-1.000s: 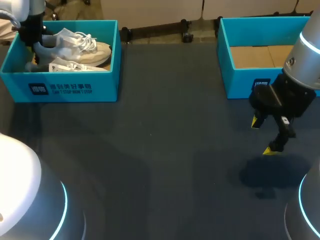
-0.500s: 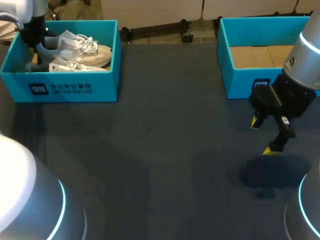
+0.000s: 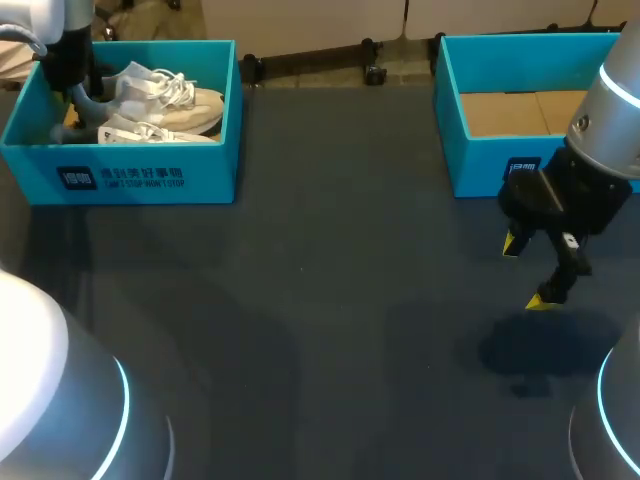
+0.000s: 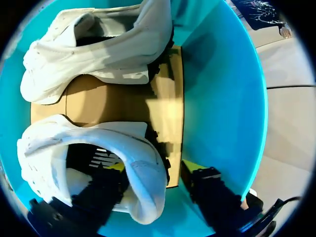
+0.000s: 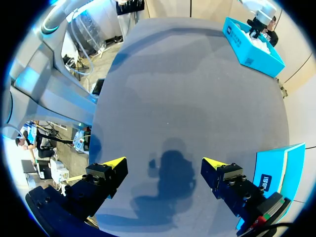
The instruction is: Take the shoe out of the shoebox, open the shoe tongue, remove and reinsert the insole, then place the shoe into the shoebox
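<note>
Left jaws spread astride heel of shoe (image 4: 143, 173) in left shoebox (image 4: 222, 98); let go of heel wall, withdraw empty. Right jaws spread above surface (image 3: 330, 300).

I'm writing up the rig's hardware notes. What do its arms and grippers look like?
The left arm and right arm are smooth, rounded, silver-white tubes with glowing cyan rings at joints. The left gripper and right gripper are black and blocky, their fingers tipped bright yellow. A thin dark cable runs beside the left one.
</note>
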`<state>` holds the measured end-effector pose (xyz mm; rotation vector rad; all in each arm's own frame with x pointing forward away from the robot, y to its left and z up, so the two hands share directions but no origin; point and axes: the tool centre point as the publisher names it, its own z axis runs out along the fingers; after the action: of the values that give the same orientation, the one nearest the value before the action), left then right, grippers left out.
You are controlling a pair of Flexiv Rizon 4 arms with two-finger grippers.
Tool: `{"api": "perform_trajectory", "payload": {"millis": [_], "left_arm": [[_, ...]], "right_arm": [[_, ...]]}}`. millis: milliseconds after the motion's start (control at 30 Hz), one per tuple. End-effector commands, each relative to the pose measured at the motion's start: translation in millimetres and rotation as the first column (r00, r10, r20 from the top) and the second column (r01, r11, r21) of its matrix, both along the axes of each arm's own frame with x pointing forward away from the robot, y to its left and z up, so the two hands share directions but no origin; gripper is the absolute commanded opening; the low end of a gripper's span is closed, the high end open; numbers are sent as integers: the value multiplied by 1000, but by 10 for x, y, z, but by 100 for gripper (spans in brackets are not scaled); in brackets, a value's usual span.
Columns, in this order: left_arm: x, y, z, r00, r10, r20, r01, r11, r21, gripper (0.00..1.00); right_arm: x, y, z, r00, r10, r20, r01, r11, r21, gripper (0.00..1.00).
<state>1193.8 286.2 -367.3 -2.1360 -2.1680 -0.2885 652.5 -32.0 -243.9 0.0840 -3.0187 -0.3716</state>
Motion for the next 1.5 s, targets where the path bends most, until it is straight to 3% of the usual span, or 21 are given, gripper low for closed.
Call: {"api": "perform_trajectory", "payload": {"millis": [33, 333, 433, 533, 867, 1167, 1367, 1500], "left_arm": [[-20, 6, 85, 1000, -4, -7, 4, 1000, -21, 83], [-122, -35, 415, 1000, -12, 12, 13, 999, -41, 78], [-185, -29, 521, 1000, -18, 13, 19, 999, -50, 81], [-278, -18, 639, 1000, -25, 10, 26, 997, -72, 98], [-733, -7, 1001, 999, -50, 13, 51, 993, -103, 100], [-1251, 35, 1150, 999, -34, -30, 30, 993, -116, 100], [-1560, 72, 1086, 994, -25, -108, 15, 995, -95, 100], [-1560, 72, 1086, 994, -25, -108, 15, 995, -95, 100]], "right_arm": [[6, 10, -10, 1000, 0, -1, 0, 1000, -3, 100], [6, 10, -10, 1000, 0, -1, 0, 1000, -3, 100], [6, 10, -10, 1000, 0, -1, 0, 1000, -3, 100], [6, 10, -10, 1000, 0, -1, 0, 1000, -3, 100], [6, 10, -10, 1000, 0, -1, 0, 1000, -3, 100], [6, 10, -10, 1000, 0, -1, 0, 1000, -3, 100], [6, 10, -10, 1000, 0, -1, 0, 1000, -3, 100], [6, 10, -10, 1000, 0, -1, 0, 1000, -3, 100]]}}
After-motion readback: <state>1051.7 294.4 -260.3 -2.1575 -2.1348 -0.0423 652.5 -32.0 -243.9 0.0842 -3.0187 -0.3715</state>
